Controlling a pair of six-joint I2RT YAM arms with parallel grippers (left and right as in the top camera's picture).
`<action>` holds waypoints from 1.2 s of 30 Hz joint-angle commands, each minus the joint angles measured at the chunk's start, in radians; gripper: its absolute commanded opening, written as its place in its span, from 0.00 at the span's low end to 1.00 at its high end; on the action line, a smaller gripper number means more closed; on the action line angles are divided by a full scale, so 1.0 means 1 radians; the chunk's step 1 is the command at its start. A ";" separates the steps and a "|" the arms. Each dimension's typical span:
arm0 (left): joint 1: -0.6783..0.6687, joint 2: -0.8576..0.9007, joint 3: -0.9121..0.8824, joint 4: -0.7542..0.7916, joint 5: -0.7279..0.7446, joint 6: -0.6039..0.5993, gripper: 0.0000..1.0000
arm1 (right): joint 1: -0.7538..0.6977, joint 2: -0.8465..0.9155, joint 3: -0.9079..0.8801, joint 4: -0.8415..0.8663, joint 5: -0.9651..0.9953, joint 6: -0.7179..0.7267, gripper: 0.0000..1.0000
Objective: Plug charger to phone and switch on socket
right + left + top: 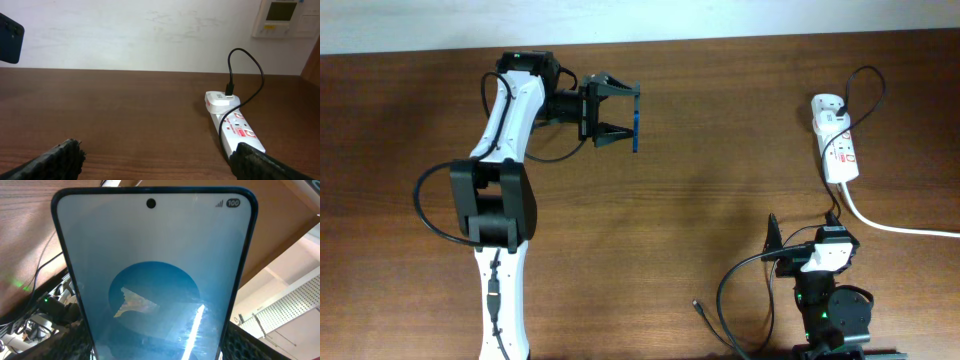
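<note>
From my seat, the left fingers (634,116) are clamped on the phone (636,128), one pad on each long side. Overhead I see the phone edge-on, as a thin blue strip off the end of the left arm (510,120), over the rear left part of the desk (720,150). The left wrist camera looks straight at the screen: pale blue with a darker blue circle in the middle, a camera dot at the top edge and a "100" battery mark in the corner. The right wrist camera catches the phone as a dark blue shape at far left, up against the wall behind and clear of the wood.

The right fingers (155,149) are spread wide apart with nothing between them, low over the desk near the front right and facing the back wall.

The socket (840,145) lies flat on the right side of the desk, well apart from the phone, with red markings on its top face (I cannot tell from here which way the switches are set). A white plug (229,91) sits in its far end, and the charger (260,75) arches up from that plug and runs back down over the strip towards the right arm. Its connector tip (697,304) lies loose on the desk at the front, just left of the right arm's base, touching neither phone nor fingers. The thick white cord (900,228) leaves the socket's near end and trails off to the right edge.
</note>
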 commanded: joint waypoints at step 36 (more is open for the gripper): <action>0.007 0.000 0.027 -0.003 0.056 0.022 0.79 | 0.006 -0.006 -0.005 -0.007 0.005 0.004 0.98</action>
